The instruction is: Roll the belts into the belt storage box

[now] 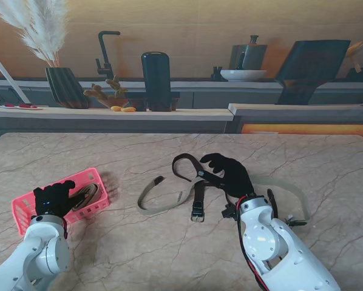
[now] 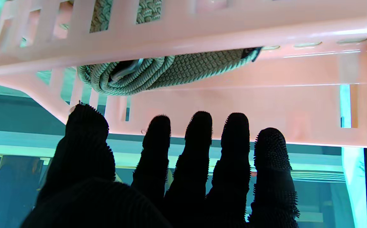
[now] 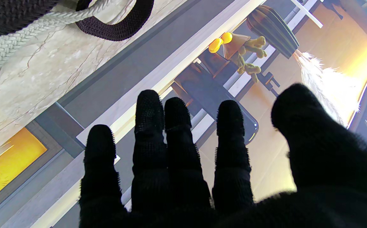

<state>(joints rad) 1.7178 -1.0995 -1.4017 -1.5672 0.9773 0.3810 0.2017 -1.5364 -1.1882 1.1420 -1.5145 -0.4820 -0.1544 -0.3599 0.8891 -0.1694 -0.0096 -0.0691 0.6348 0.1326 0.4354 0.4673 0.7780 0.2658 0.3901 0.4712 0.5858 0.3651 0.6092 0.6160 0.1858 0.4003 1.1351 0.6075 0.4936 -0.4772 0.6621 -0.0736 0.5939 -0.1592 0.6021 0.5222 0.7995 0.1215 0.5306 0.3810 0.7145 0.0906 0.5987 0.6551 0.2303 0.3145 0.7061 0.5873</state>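
Both open and empty. Right hand (image 1: 229, 173) spread flat with fingers straight and apart, gripping nothing, hanging over the table (image 1: 139, 254). Directly under its fingertips, the black belt (image 1: 184, 160), partly looped, with the strap running back to the buckle end left of the hand. Just to the thumb side of this hand, the beige belt (image 1: 163, 207), lying loose in a shallow curve; behind the wrist, on the little-finger side, the other end of the same belt (image 1: 291, 191). Left hand (image 1: 53, 199) also with fingers apart and holding nothing, resting at the near wall of the pink basket (image 1: 23, 209); just beyond its fingertips, inside the basket, the rolled belt (image 2: 145, 74), already coiled. Probably light, soft and floppy, all of them: woven webbing, rough enough not to slip, not fragile, but ready to uncoil if released too early. Best to pinch one end, probably the stiffer buckle end, and wind the strap around it, keeping the coil squeezed until set down in the basket. Cannot tell how stiff the black strap really is.
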